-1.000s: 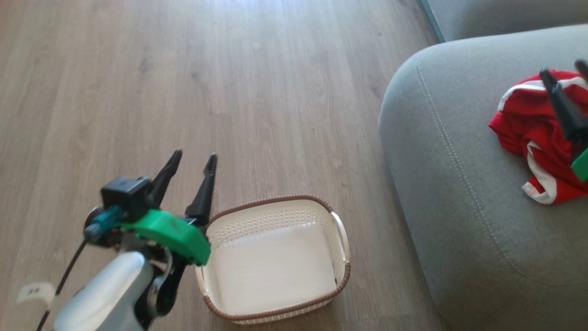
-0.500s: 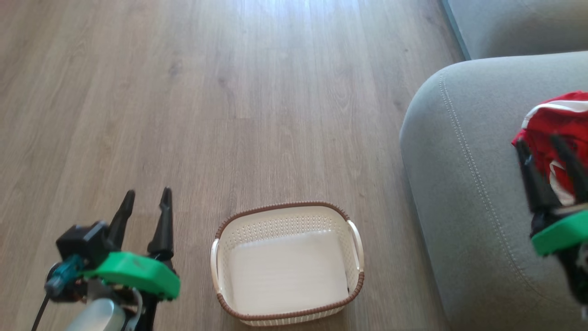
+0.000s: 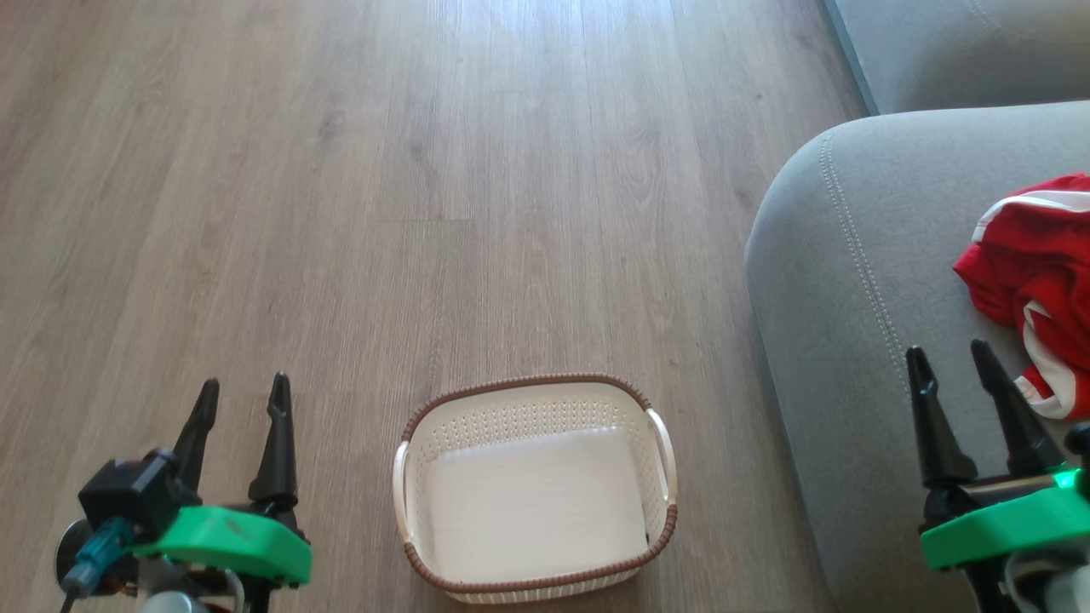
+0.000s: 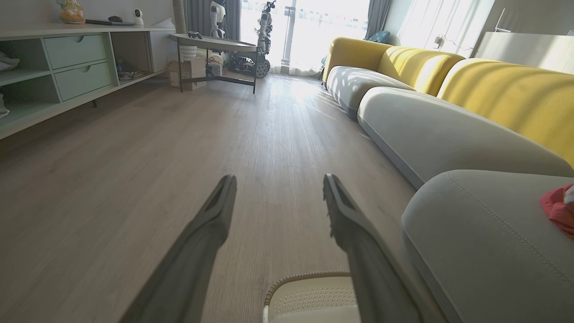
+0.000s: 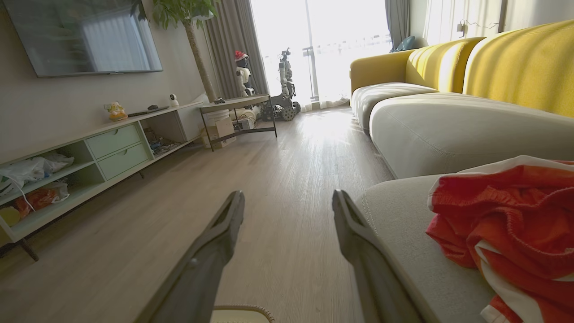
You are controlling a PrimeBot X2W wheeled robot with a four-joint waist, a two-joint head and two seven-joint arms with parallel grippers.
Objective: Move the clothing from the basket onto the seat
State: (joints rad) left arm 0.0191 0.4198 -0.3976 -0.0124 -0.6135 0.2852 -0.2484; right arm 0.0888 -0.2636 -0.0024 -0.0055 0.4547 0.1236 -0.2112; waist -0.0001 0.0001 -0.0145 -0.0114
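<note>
The cream basket with its brown rim sits on the wood floor and holds nothing; its rim also peeks in at the bottom of the left wrist view. Red clothing with white trim lies crumpled on the grey seat, also seen close up in the right wrist view. My left gripper stands open over the floor, left of the basket. My right gripper is open above the seat, just short of the clothing, with nothing between its fingers.
Wood floor stretches ahead. A second grey cushion lies beyond the seat, with yellow backrests behind. A low shelf unit, a side table and other robots stand far across the room.
The head camera swung, shifting the whole picture. My right gripper drew back from the clothing, which stays on the seat. My left gripper moved left, away from the basket.
</note>
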